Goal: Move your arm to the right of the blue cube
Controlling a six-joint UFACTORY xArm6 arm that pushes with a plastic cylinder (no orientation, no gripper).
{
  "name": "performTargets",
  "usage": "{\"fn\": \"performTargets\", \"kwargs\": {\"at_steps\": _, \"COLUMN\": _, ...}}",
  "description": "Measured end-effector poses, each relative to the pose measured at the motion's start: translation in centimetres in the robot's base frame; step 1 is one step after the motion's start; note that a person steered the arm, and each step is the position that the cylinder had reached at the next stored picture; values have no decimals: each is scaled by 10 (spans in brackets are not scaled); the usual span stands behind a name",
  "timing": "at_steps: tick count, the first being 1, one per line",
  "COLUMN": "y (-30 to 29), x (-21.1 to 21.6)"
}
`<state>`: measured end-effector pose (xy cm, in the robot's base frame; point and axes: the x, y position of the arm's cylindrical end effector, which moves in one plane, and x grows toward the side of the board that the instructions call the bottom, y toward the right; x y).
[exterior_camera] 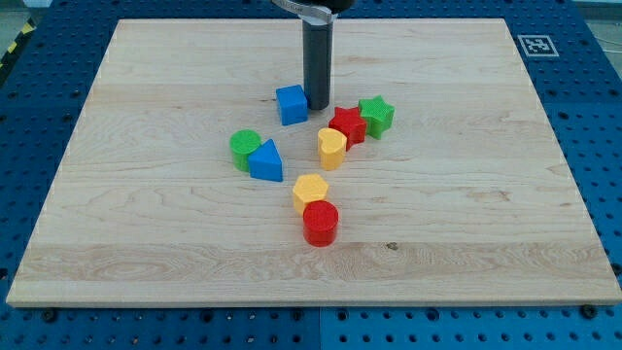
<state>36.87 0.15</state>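
The blue cube point(292, 104) sits on the wooden board a little above the middle of the view. My dark rod comes down from the view's top, and my tip point(318, 105) rests on the board just to the right of the blue cube, touching or almost touching its right side.
A red star point(347, 124) and a green star point(376, 116) lie right of my tip. A yellow heart-like block point(332, 148), a green cylinder point(245, 148), a blue triangle point(265, 161), a yellow hexagon point(310, 191) and a red cylinder point(320, 223) lie below. The board's edge point(311, 303) runs along the bottom.
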Motion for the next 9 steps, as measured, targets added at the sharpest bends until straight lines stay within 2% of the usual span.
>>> {"fn": "performTargets", "kwargs": {"at_steps": 1, "y": -8, "x": -5}}
{"fn": "performTargets", "kwargs": {"at_steps": 3, "y": -66, "x": -44}}
{"fn": "performTargets", "kwargs": {"at_steps": 5, "y": -101, "x": -44}}
{"fn": "performTargets", "kwargs": {"at_steps": 8, "y": -17, "x": -39}}
{"fn": "performTargets", "kwargs": {"at_steps": 9, "y": -13, "x": -39}}
